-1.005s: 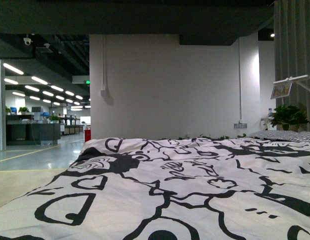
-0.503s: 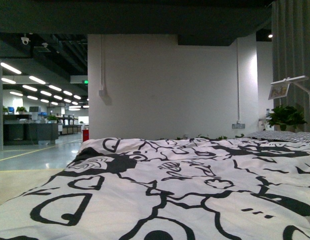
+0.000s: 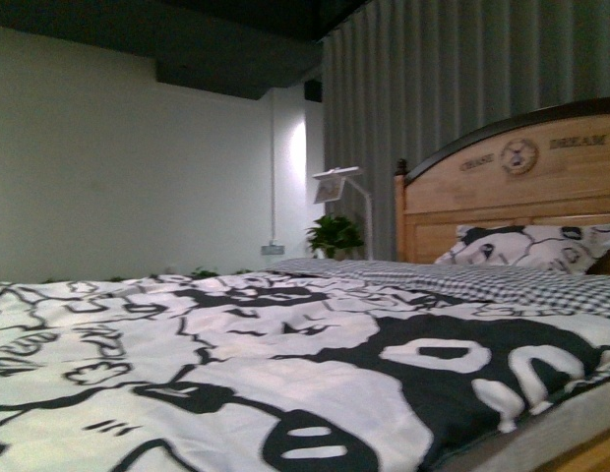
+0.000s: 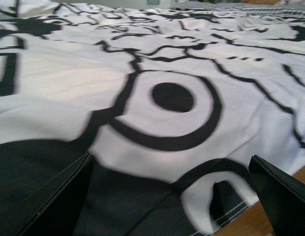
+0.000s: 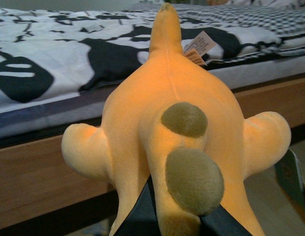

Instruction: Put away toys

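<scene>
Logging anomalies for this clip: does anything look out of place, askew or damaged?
Only the orange plush toy, clamped in the right gripper beside the bed frame rather than put away. Nothing looks spilled or damaged.

Three low views, close over bed (image 3: 285, 344)

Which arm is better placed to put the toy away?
Right. The right gripper is shut on the orange plush toy beside the bed; the left gripper hangs open, empty, over the duvet.
</scene>
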